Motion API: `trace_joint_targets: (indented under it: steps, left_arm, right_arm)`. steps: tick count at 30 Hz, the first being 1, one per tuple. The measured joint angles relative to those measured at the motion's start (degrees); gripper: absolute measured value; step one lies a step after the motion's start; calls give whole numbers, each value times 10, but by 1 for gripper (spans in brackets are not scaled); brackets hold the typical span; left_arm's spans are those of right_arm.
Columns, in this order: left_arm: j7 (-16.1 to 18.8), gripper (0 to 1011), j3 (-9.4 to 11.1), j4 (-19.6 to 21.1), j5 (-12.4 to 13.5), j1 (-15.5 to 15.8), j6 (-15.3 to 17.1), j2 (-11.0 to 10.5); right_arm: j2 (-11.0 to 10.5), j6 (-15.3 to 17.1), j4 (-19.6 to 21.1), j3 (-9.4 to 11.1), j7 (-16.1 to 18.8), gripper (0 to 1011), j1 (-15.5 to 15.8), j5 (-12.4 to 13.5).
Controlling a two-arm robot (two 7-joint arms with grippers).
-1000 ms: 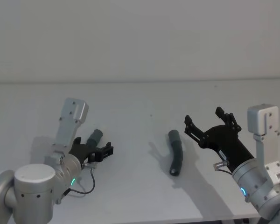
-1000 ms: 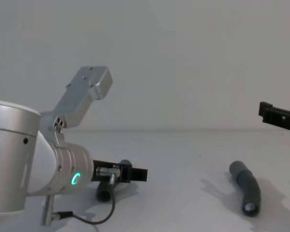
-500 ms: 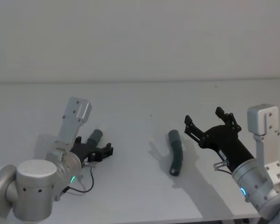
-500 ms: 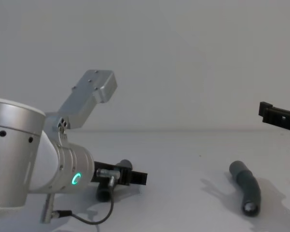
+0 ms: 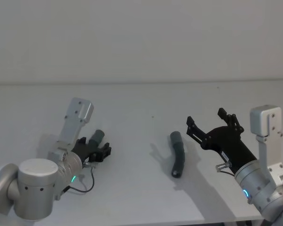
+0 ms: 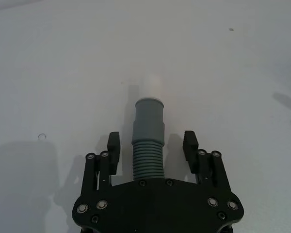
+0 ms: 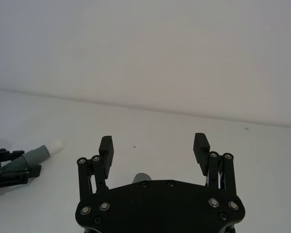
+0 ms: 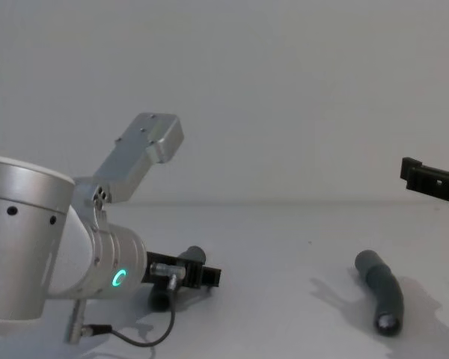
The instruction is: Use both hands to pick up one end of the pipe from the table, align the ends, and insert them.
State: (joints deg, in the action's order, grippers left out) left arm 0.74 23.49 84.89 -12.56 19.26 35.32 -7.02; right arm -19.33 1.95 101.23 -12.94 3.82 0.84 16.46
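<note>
The table runs wide and bare from its far edge at mid-frame to its near edge along the bottom of the head view. Two dark grey pieces lie on it, well apart: a ribbed hose with a white tip at lower left, and a bent hose at lower centre. There are two grippers. The left gripper sits low, its fingers spread either side of the ribbed hose without touching it. At lower right the right gripper is held above the table, spread wide and empty.

Left tool edged rightward, closer astride white-tipped pipe piece
</note>
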Motion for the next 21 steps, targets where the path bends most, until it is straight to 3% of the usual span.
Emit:
trace_joint_targets:
  steps: [14, 21]
  left_arm:
    - [-11, 335, 2, -17, 6, 9, -8, -1]
    - [-14, 327, 3, -20, 7, 10, -9, -1]
  right_arm:
    - [0, 0, 0, 0, 0, 1002, 0, 0]
    - [0, 0, 0, 0, 0, 1002, 0, 0]
